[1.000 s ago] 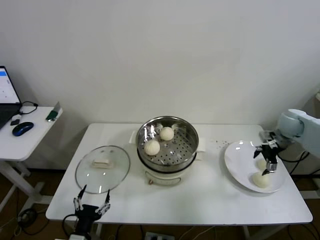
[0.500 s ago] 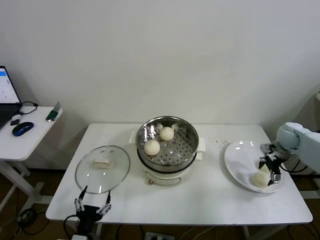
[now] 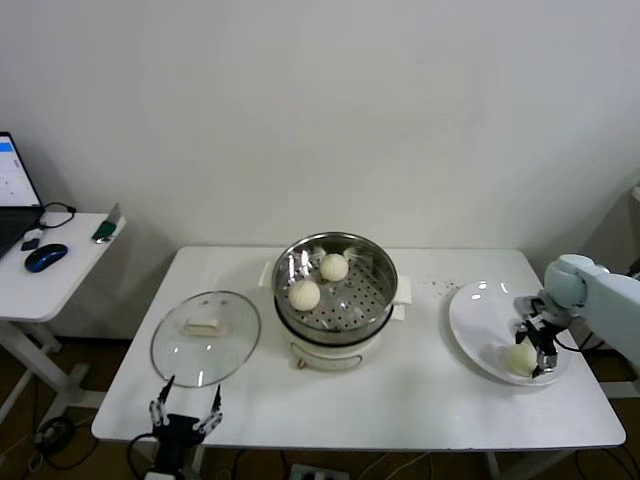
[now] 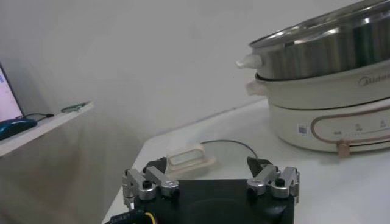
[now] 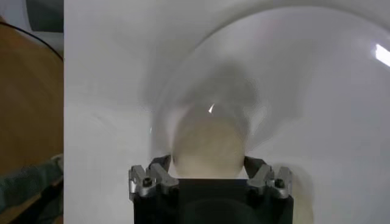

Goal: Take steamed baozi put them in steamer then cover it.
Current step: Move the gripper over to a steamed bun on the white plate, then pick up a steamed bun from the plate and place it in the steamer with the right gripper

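The right hand (image 3: 541, 352) has dropped onto the plate (image 3: 478, 312), its open fingers straddling a baozi (image 5: 209, 145). The third pick is imminent. At the worktop's 7 o'clock, the left hand (image 3: 183, 420) waits open.

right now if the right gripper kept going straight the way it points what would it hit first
Most likely the baozi on the white plate: the right gripper points down at it, open fingers on either side. Depth is unclear, so contact can't be judged.

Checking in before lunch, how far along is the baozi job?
Two baozi sit in the steamer. The right gripper straddles a third baozi on the plate. The cover lies on the table; left gripper is parked.
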### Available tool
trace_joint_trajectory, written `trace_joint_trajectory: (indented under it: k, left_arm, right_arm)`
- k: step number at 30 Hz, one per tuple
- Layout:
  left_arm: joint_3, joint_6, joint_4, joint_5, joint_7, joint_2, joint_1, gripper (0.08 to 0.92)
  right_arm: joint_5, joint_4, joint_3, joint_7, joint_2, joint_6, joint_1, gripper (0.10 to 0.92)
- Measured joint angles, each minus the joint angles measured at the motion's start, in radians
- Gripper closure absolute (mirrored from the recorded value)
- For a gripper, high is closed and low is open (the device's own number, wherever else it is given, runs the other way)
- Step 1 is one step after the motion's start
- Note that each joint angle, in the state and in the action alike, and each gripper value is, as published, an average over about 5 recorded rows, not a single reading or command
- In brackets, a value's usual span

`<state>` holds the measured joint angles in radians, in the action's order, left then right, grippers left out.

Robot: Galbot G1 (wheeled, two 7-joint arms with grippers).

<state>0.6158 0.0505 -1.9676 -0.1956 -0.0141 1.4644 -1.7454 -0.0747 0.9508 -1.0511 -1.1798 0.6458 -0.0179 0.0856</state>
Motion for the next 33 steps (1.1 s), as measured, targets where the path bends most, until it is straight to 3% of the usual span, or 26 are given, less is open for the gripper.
trace_joint_trajectory:
  k: [17, 33]
  left_arm:
    - [-0.002, 0.004, 0.0, -0.006, -0.002, 0.003, -0.007, 0.177]
    - [-0.01, 0.009, -0.004, -0.009, -0.001, 0.002, -0.02, 0.177]
  right_arm:
    - [0.013, -0.015, -0.03, -0.023, 0.04, 0.07, 0.076, 0.304]
    - [0.037, 0.113, -0.254, -0.101, 0.224, 0.406, 0.524, 0.296]
